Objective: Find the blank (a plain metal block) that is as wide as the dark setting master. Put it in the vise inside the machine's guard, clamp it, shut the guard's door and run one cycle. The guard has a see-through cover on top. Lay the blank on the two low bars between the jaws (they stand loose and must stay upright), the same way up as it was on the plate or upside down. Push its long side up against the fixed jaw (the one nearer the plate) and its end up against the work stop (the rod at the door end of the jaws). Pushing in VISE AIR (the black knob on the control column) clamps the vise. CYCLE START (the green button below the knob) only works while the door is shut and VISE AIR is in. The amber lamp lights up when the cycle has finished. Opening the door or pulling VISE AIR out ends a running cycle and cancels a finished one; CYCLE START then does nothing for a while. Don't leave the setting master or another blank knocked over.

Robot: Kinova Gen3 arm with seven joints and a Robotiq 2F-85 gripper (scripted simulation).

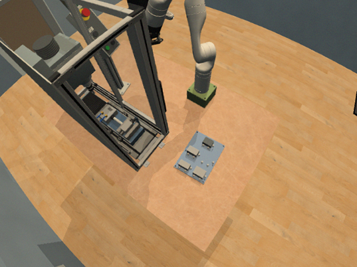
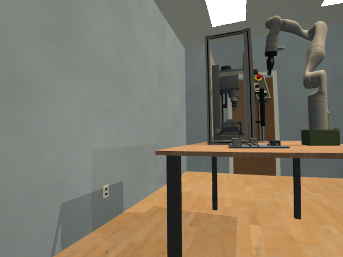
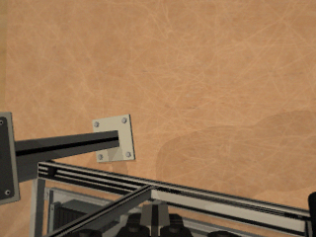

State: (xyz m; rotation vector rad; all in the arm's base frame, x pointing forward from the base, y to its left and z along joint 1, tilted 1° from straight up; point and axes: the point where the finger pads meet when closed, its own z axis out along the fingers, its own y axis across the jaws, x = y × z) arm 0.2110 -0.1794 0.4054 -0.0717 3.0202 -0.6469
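My gripper (image 1: 156, 41) (image 2: 269, 74) (image 3: 154, 215) is shut with nothing between its fingers, high above the table beside the guard and control column. The dark setting master (image 1: 207, 142) (image 2: 275, 142) stands on the blue plate (image 1: 217, 151). Three pale blanks stand there too: one (image 1: 192, 151) near the master, another (image 1: 184, 164) at the guard side, a third (image 1: 199, 172) at the near corner. The vise (image 1: 125, 126) (image 2: 230, 129) is inside the guard; what lies between its jaws is unclear. The green button (image 1: 107, 47) and black knob (image 1: 95, 34) show; the knob's position is unclear. I see no lit amber lamp.
The guard's frame post (image 1: 149, 70) (image 2: 249, 83) and black door handle (image 1: 163, 95) (image 2: 262, 106) stand on the arm's side; I cannot tell the door's state. The column foot (image 1: 124, 88) (image 3: 125, 138) is beside the guard. The green arm base (image 1: 202, 98) (image 2: 320, 137) stands behind the plate.
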